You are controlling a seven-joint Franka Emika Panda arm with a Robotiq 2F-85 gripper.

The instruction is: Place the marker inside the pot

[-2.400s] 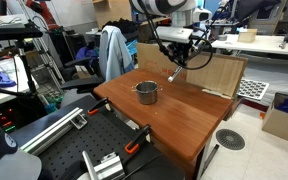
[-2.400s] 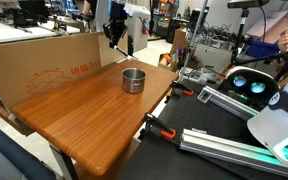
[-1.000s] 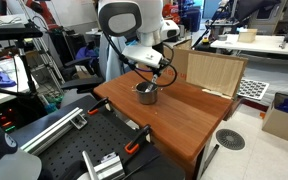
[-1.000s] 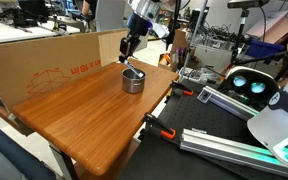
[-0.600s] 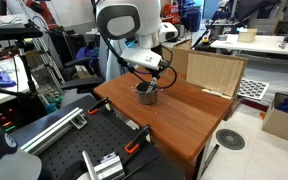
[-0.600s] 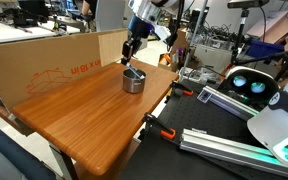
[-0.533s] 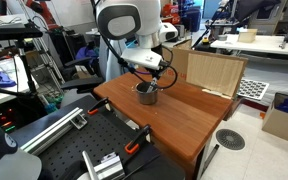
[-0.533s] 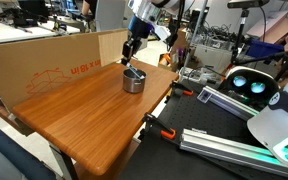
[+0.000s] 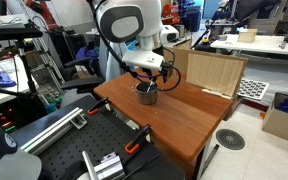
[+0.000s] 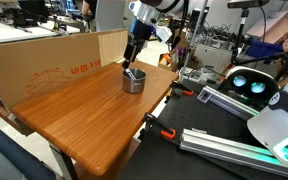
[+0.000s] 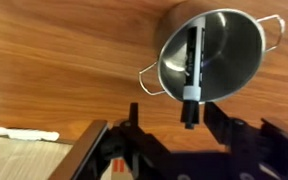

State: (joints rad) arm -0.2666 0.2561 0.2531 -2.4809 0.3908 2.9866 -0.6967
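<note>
In the wrist view the steel pot (image 11: 224, 45) sits on the wooden table, just ahead of my gripper (image 11: 176, 118). The black marker (image 11: 192, 60) stands with one end inside the pot. Its pale-banded end pokes over the near rim, between my fingers. Both fingers (image 11: 218, 122) stand clear of it with a gap on each side, so the gripper is open. In both exterior views the gripper (image 9: 148, 80) (image 10: 131, 64) hangs tilted, just to one side of the pot (image 9: 146, 95) (image 10: 133, 82), very close to its rim.
The pot stands near the back of the wooden table (image 9: 184, 118) (image 10: 84, 115). A cardboard box (image 9: 214, 72) and a cardboard wall (image 10: 54, 60) border the table. Red clamps (image 10: 162, 130) grip the edge of the black board beside it. A white strip (image 11: 19, 133) lies near the table's border.
The jaws have opened and let go of the marker, which now rests in the pot. The arm has come over to the pot, barely lower than a second ago.
</note>
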